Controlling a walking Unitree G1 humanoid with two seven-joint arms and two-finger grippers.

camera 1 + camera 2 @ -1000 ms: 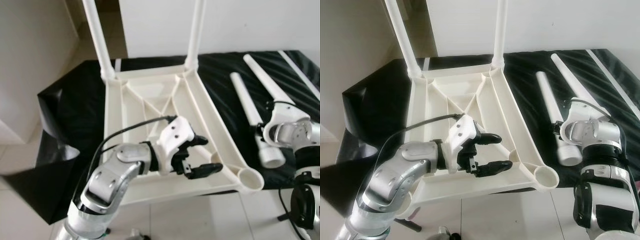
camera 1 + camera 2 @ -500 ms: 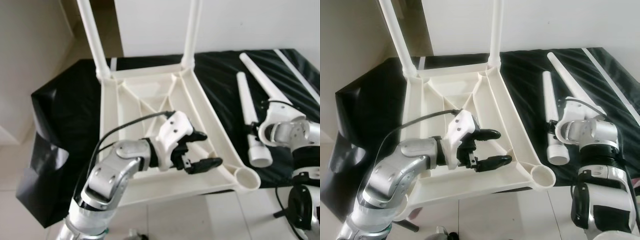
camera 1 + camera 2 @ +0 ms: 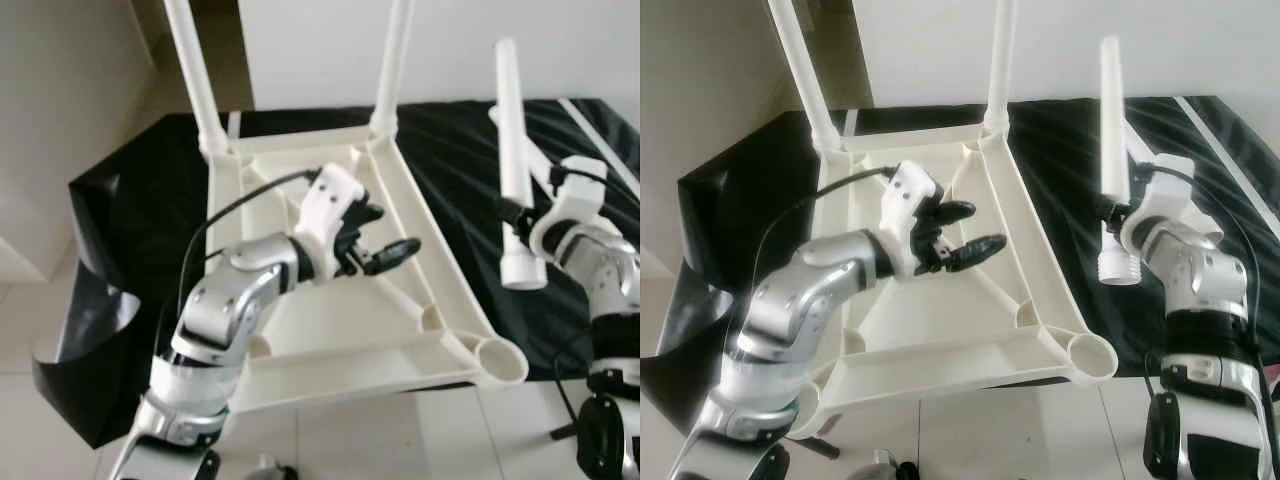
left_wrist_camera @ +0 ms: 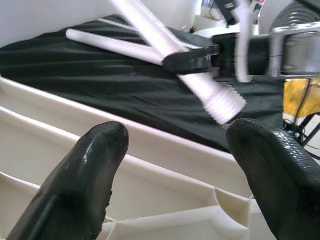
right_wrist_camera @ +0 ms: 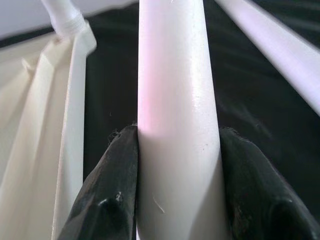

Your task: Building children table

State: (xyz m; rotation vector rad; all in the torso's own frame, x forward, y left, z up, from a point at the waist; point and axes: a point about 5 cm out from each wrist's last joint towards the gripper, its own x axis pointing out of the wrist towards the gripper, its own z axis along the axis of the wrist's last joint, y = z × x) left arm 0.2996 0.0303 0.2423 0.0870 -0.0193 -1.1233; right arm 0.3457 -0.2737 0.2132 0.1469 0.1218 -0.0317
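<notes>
Right tool (image 3: 1118, 215) pinches table leg (image 3: 1110, 130); left wrist view: left tool (image 3: 385, 240) spread.

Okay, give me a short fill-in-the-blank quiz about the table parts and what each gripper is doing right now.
1. The right gripper is shut on a white table ____, held nearly upright with its threaded end down.
2. The upturned tabletop already has ____ legs standing in its far corner sockets.
3. The left gripper hovers over the tabletop with its fingers ____.
4. The tabletop rests on a ____ cloth.

Missing words: leg; two; open; black
</notes>
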